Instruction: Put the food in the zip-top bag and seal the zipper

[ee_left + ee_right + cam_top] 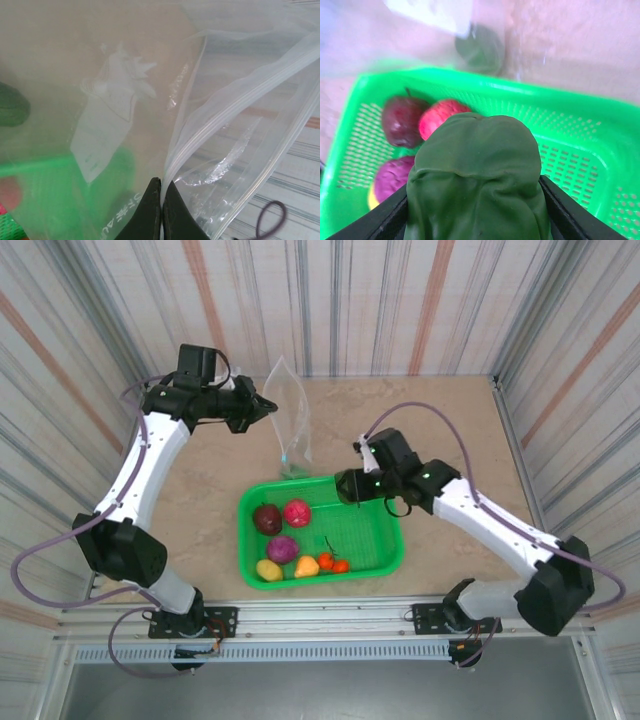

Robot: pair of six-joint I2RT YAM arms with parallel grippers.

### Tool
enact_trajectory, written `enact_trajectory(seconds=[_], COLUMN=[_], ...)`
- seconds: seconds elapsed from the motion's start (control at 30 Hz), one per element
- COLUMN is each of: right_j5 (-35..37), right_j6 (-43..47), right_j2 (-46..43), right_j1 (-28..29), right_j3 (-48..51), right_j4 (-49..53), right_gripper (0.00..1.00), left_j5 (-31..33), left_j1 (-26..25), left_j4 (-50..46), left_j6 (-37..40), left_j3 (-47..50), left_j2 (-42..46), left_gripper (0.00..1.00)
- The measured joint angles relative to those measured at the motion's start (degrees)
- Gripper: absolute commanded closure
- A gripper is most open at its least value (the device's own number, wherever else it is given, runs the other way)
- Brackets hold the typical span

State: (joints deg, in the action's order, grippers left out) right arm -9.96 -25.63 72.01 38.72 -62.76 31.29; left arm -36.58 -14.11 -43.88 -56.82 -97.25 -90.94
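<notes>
My left gripper [268, 403] is shut on the mouth edge of the clear zip-top bag [288, 415], which hangs upright behind the basket. In the left wrist view the gripper [162, 192] pinches the bag [125, 75] beside the zipper [240, 107], whose two strips stand apart. One dark green piece of food [291, 472] lies at the bag's bottom. My right gripper [345, 485] is shut on another dark green piece [477, 175] over the basket's far edge. Dark red [267, 518], pink [297, 512], purple [283, 549], yellow [268, 570], orange [306, 566] food and small tomatoes [333, 562] lie in the basket.
The green mesh basket [370, 530] sits near the table's front edge, just in front of the bag. Striped walls close in the table on three sides. Bare tabletop lies left and right of the basket.
</notes>
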Motion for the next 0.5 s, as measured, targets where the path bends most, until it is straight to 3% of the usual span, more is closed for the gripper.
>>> enact_trajectory(seconds=[0.23,0.5], right_j5=[-3.91,-9.51], right_j6=[-0.07,-7.72], right_j2=[-0.83,10.54], right_j1=[-4.48,-4.63], right_j3=[-17.75,-39.1], right_j4=[2.45,0.0], right_gripper=[0.48,0.48], left_j5=[-0.72,-2.01], left_j1=[-2.91,-6.4], left_j4=[1.31,7.67], left_j6=[0.0,-1.75], left_j3=[-1.18,-1.33], left_j2=[-1.55,-3.48], left_gripper=[1.0,1.0])
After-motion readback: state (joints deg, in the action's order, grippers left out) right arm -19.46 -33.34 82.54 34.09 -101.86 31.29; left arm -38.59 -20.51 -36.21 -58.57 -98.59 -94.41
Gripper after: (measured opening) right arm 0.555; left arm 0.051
